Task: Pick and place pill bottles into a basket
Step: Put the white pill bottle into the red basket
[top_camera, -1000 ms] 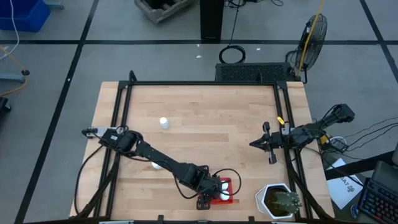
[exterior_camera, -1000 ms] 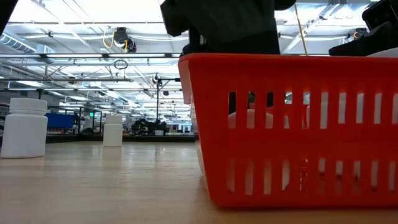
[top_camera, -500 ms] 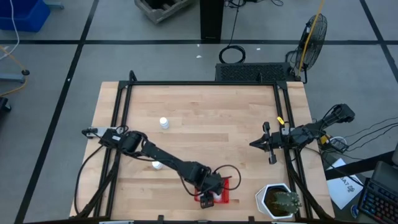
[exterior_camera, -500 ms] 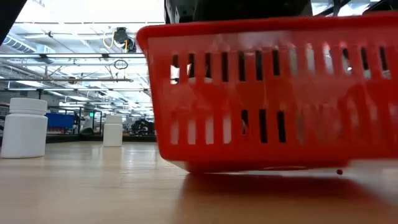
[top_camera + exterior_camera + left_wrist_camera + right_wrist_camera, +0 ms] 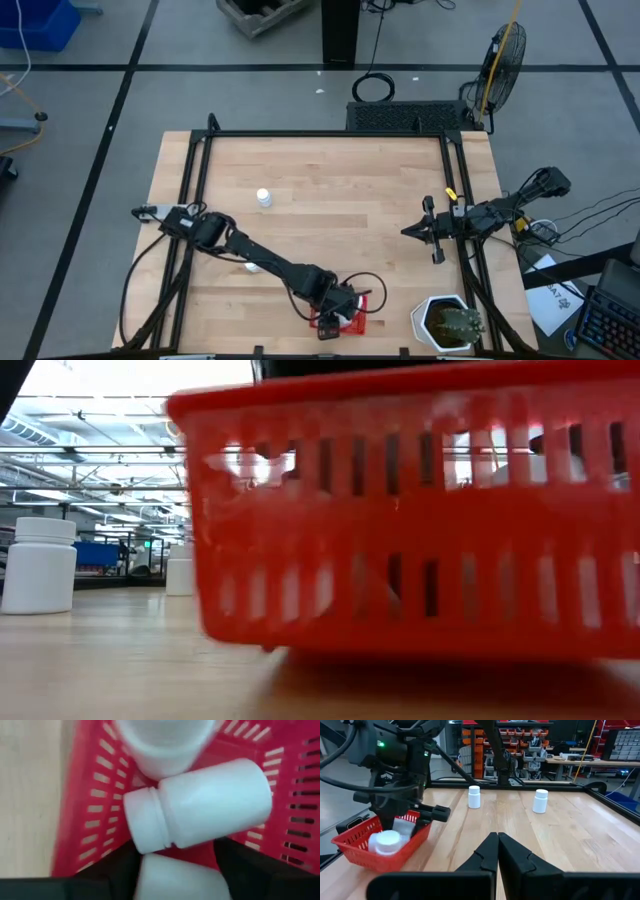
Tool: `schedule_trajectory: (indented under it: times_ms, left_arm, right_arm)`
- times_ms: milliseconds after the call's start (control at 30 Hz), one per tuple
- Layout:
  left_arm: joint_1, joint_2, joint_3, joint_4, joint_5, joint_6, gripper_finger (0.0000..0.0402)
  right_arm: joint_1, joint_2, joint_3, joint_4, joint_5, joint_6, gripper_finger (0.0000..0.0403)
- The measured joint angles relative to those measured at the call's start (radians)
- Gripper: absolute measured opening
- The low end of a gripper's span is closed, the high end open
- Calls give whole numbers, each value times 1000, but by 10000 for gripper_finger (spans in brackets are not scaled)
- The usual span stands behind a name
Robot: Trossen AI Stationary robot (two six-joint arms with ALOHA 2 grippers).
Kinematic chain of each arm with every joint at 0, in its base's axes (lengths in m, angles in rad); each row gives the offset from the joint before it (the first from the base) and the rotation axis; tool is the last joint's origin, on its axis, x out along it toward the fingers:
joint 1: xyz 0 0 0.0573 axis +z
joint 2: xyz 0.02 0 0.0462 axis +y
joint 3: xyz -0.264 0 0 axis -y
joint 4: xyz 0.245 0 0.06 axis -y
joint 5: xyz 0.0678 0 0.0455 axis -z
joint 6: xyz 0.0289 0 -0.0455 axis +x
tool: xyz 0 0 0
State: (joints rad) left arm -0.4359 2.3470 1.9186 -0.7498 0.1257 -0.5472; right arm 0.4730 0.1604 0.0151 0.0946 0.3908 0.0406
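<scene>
Our left pincer (image 5: pixel 335 313), clamped on a pill bottle (image 5: pixel 180 882), tilts the basket (image 5: pixel 420 510), so its bottles may spill onto the desk (image 5: pixel 340 210); our right pincer (image 5: pixel 498 847) waits closed.

Wooden table (image 5: pixel 330 200) with a black metal frame (image 5: pixel 320 133) along its edges. A white pot with a green plant (image 5: pixel 447 322) stands at the table's near right corner. On the grey floor beyond the table: a black mat (image 5: pixel 410 116), a coiled black cable (image 5: pixel 374 88), a standing fan (image 5: pixel 500 55), a dark post (image 5: pixel 339 30) and a blue bin (image 5: pixel 38 22). Papers (image 5: pixel 557 295) lie just off the table's right side. Shelves with orange bins (image 5: pixel 485 740) line the room's back wall.
</scene>
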Motion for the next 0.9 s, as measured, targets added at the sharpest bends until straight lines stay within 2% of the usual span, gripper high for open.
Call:
schedule_trajectory:
  times_ms: [167, 333, 533, 700, 900]
  left_arm:
    - [-12, -1, 0, 3, -54, 54, 147]
    - [-5, -7, -1, 0, -75, 102, 20]
    - [2, -26, -2, 14, -121, 143, 4]
    - [6, -42, -2, 14, -75, 143, 4]
    - [6, -49, -1, -13, -101, 134, 10]
  right_arm:
    - [0, 0, 0, 0, 0, 0, 4]
    - [0, 0, 0, 0, 0, 0, 4]
    - [0, 0, 0, 0, 0, 0, 4]
    - [0, 0, 0, 1, 0, 0, 4]
    - [0, 0, 0, 2, 0, 0, 4]
